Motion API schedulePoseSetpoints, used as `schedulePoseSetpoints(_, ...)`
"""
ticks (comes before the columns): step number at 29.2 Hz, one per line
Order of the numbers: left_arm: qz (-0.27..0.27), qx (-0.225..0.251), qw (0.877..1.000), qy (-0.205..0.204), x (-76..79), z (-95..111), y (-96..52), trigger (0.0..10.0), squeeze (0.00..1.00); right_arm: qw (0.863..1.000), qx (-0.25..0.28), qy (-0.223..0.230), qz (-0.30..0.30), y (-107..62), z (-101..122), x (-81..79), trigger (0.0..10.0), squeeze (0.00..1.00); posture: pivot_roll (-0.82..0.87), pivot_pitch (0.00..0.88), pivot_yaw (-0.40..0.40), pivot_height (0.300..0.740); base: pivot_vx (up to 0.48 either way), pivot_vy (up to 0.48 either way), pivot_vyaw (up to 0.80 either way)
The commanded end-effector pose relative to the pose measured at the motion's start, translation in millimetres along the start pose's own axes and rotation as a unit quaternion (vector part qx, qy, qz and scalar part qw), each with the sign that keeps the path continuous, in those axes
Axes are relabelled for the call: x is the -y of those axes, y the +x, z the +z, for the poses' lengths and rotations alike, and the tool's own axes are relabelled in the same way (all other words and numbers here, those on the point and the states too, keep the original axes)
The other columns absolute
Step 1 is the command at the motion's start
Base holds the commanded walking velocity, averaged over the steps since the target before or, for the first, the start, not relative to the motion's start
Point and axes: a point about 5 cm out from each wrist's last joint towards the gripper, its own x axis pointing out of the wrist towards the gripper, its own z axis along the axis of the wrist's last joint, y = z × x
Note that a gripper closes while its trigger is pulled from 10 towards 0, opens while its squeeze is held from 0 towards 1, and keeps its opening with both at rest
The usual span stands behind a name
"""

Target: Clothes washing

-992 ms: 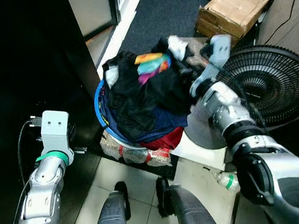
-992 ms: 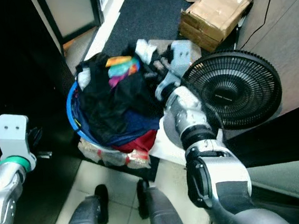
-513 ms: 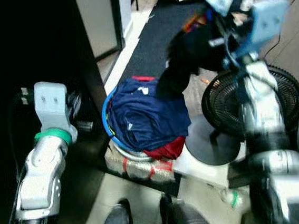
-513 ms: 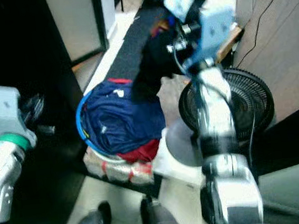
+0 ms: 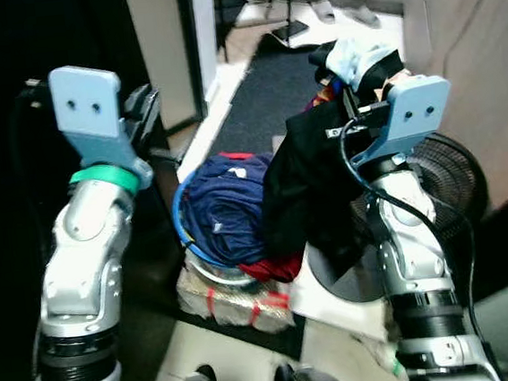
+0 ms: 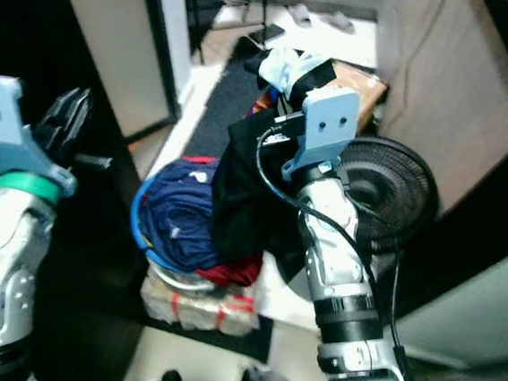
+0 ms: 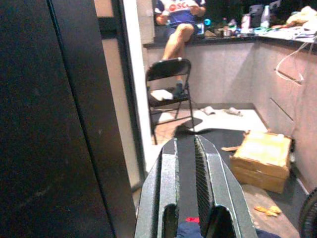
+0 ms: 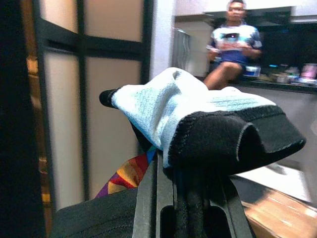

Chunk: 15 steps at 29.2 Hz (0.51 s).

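My right gripper (image 5: 350, 89) is raised above the blue laundry basket (image 5: 183, 242), shut on a bundle of clothes. A white cloth (image 8: 168, 104) and black fabric drape over its fingers, and a black garment (image 5: 301, 190) hangs down from it beside the basket. A multicoloured piece (image 8: 126, 176) shows under the bundle. Navy blue clothes (image 5: 224, 207) and a red garment (image 5: 275, 268) lie in the basket. My left gripper (image 6: 71, 113) is lifted at the left beside a dark door panel, fingers (image 7: 168, 168) close together with nothing held.
A black floor fan (image 5: 447, 181) stands right of the basket, behind my right arm. The basket rests on a plastic-wrapped pack (image 5: 233, 296). A dark mat (image 5: 267, 90), cardboard box (image 7: 260, 158), folding chair (image 7: 171, 94) and a seated person (image 7: 178, 15) lie ahead.
My right gripper has lifted the black, white and coloured clothes out of the basket, uncovering the navy clothes. My left arm has risen, and the head view has tilted up.
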Motion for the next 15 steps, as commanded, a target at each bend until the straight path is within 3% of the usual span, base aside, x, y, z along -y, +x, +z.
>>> schedulePoseSetpoints(1,-0.003,-0.001,1.000,-0.002,2.3,2.2,2.6,10.0,0.00,1.000,-0.008,-0.007,-0.014,-3.6,-1.4,3.4,10.0,0.00,0.02,0.000,0.015,0.740,0.000,0.000,0.00)
schedulePoseSetpoints(8,0.004,0.004,1.000,-0.013,3.3,3.5,9.3,10.0,0.00,0.999,-0.029,-0.014,-0.012,-7.2,-9.1,-1.6,10.0,0.00,0.02,0.000,0.003,0.740,0.000,0.000,0.00)
schedulePoseSetpoints(15,0.018,0.001,1.000,-0.019,2.0,2.5,8.7,10.0,0.00,0.999,-0.032,-0.015,-0.010,-4.7,-9.2,-0.9,10.0,0.00,0.02,0.000,-0.004,0.740,0.000,0.000,-0.75)
